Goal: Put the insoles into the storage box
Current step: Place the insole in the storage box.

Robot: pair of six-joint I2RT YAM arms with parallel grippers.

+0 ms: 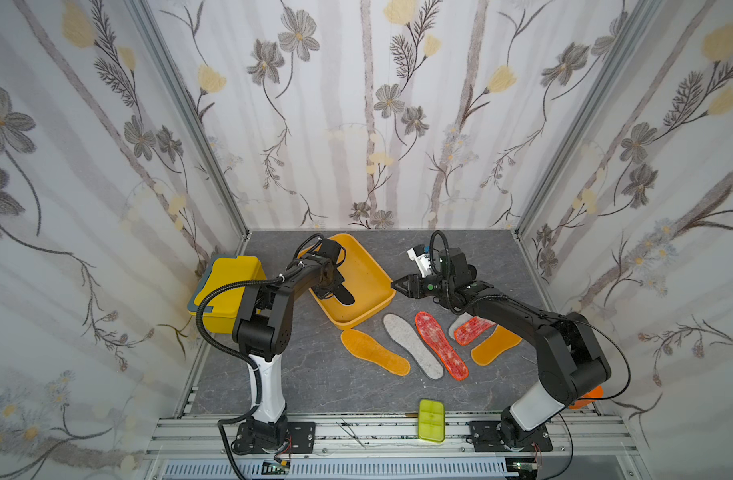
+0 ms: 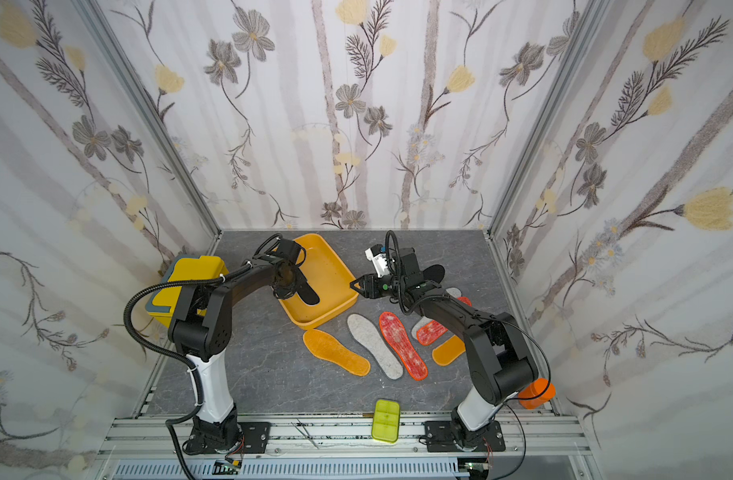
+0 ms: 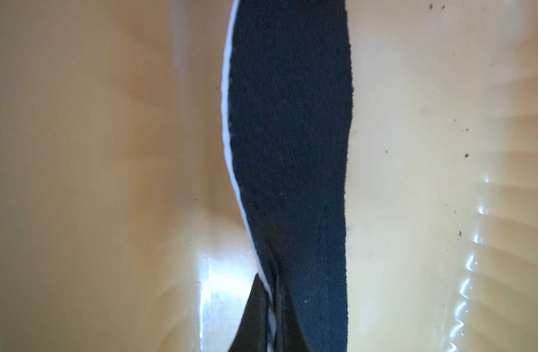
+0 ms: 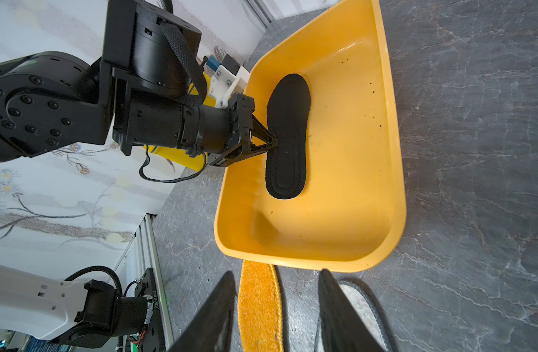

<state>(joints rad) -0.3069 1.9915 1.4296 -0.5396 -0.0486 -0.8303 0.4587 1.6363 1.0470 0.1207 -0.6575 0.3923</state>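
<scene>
The storage box [image 1: 366, 266] [image 2: 333, 272] is a shallow orange-yellow tray at the back of the table. Inside it my left gripper [image 4: 275, 141] [image 3: 270, 289] is shut on the edge of a black insole [image 1: 345, 293] [image 4: 287, 137] [image 3: 289, 122], which hangs just above the box floor. My right gripper [image 1: 394, 286] [image 4: 276, 272] hovers open and empty beside the box's near corner. On the table lie two orange-yellow insoles [image 1: 375, 352] [image 1: 495, 345], two grey-white felt ones [image 1: 412, 345] and two red-orange ones [image 1: 441, 345] [image 1: 472, 330]. Another black insole [image 2: 436, 273] shows behind my right arm.
A taller yellow lidded box [image 1: 227, 291] stands at the left wall beside my left arm. A lime-green case [image 1: 431, 420] lies on the front rail. An orange cylinder [image 2: 537, 394] sits behind the right arm's base. Tweezers [image 2: 306, 430] rest on the rail.
</scene>
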